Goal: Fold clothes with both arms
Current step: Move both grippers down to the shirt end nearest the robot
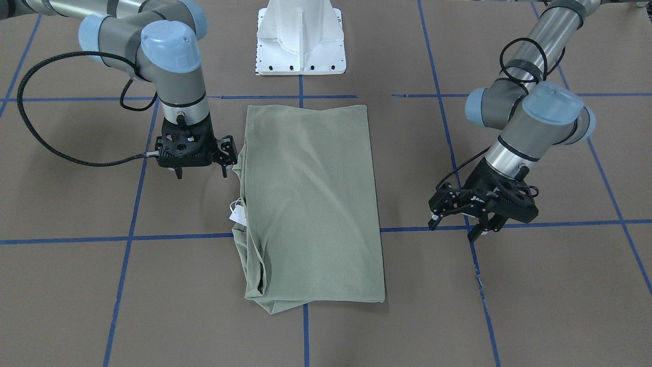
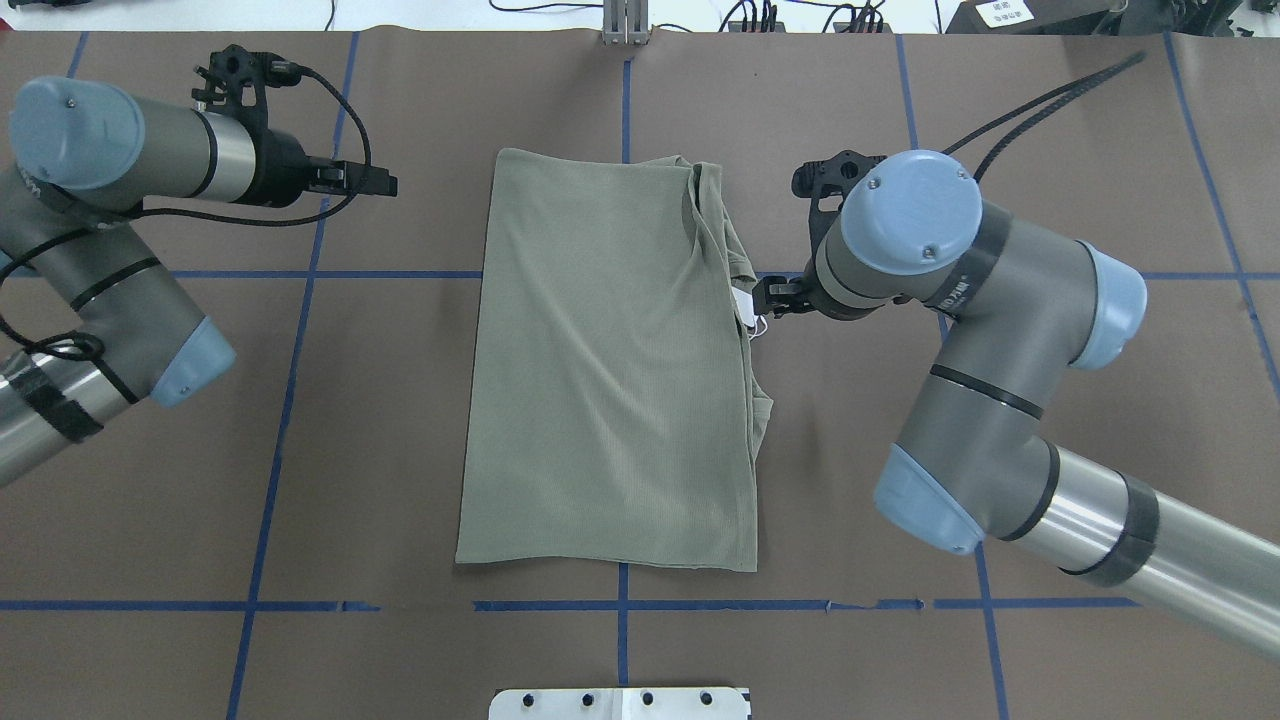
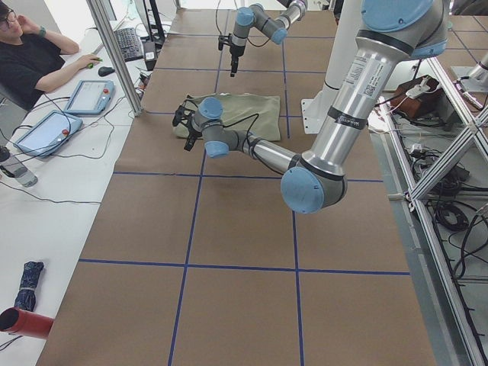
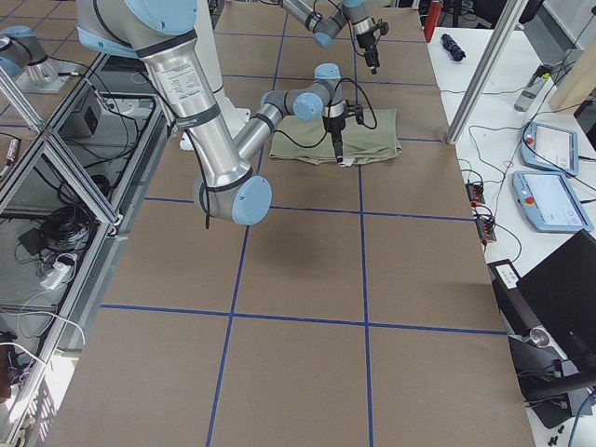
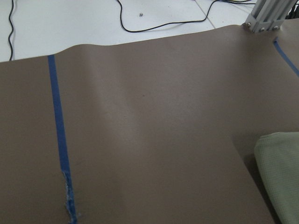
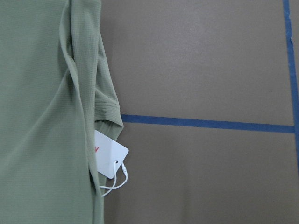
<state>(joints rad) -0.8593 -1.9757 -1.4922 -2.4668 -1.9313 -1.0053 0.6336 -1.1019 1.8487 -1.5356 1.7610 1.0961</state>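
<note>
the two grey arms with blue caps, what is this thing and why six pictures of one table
These are two robot arms on a white base, each ending in a black two-finger hand. The six pictures show one moment: one camera faces the robot across the table, one looks down from behind it, two look along the table from its ends, and one sits on each wrist. In the facing view sides swap: the robot's left hand appears on the right, its right hand on the left. On the brown table, marked with blue tape lines, lies a green shirt folded into a long rectangle, a white tag sticking out at one edge. Both hands are open and hold nothing; the right hand is close beside that edge, the left well away from the shirt.
</note>
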